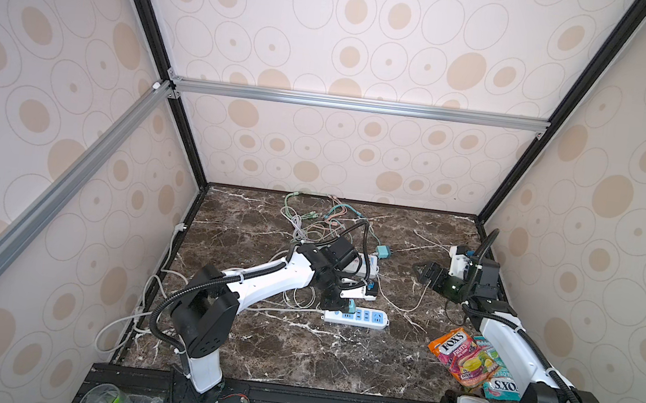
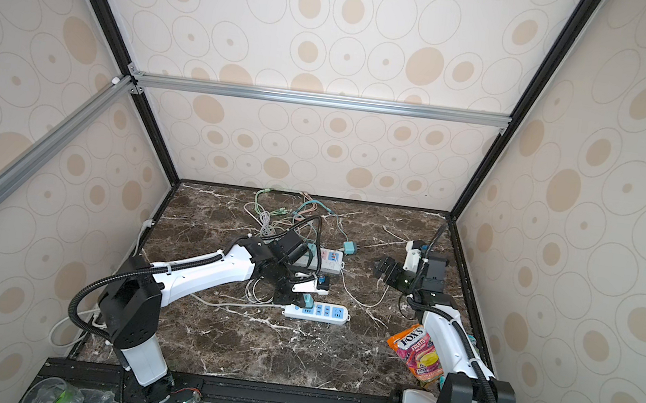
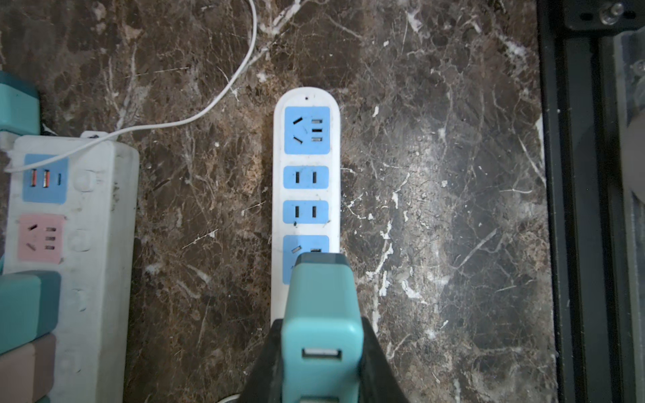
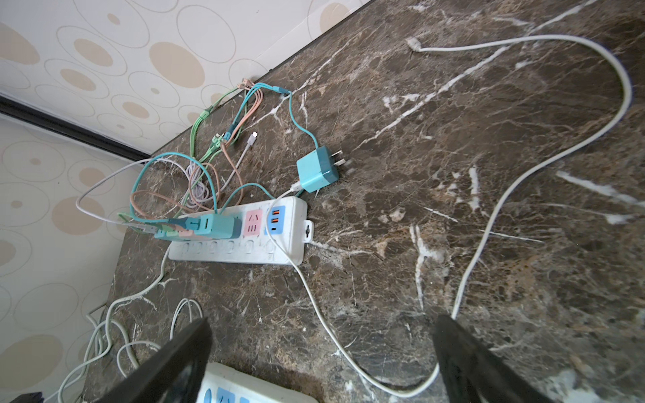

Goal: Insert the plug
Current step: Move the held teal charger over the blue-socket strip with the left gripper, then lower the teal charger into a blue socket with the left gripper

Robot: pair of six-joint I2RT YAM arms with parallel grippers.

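Left end effector (image 3: 323, 349) is clenched on the teal plug (image 3: 319, 293), parked over the last socket at the 9 o'clock end of the white strip (image 1: 365, 318) in a top view. I'd line the prongs up with the slots, then push straight down, no tilting. Right end effector (image 1: 427, 273) hangs released at the strip's 2 o'clock, well apart.

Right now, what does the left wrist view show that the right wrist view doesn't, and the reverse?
Left wrist only: the left gripper shut on the teal plug, whose front end covers part of the end socket of the small power strip. I cannot tell whether it is seated.

Right wrist only: the right gripper, open and empty; a loose teal charger lying with its prongs exposed; a coloured cable tangle.

Both: the larger power strip with its pink socket and USB ports, the marble table, and at least part of the small strip.
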